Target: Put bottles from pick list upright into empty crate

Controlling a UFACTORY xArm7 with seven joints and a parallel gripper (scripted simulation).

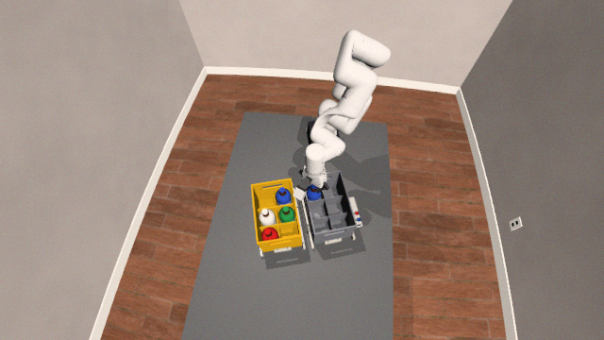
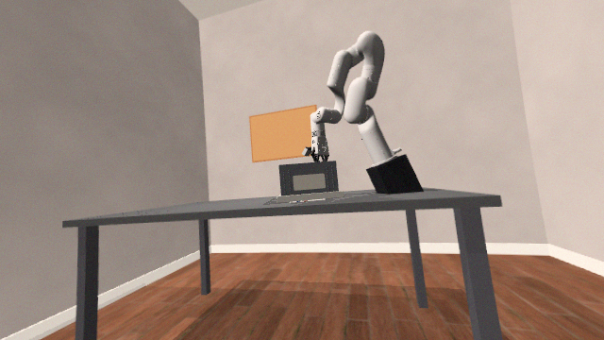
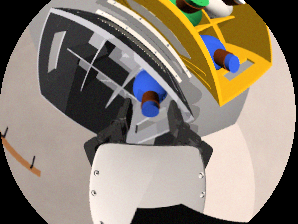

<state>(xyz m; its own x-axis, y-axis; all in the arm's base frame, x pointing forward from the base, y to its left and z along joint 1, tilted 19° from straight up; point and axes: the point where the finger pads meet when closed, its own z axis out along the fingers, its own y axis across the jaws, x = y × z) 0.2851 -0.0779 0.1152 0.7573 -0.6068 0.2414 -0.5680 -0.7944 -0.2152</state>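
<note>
We see our gripper [image 3: 148,123] with fingers apart, holding nothing, just above a blue bottle [image 1: 313,192] standing in the grey crate [image 1: 350,208].

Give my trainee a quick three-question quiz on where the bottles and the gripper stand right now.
1. How many bottles stand in the yellow crate?
2. True or false: the gripper is shut on a bottle.
3. Which bottle is in the grey crate? A red, B white, C blue.
Key: 1, four. 2, false: it is open above the blue bottle. 3, C.
</note>
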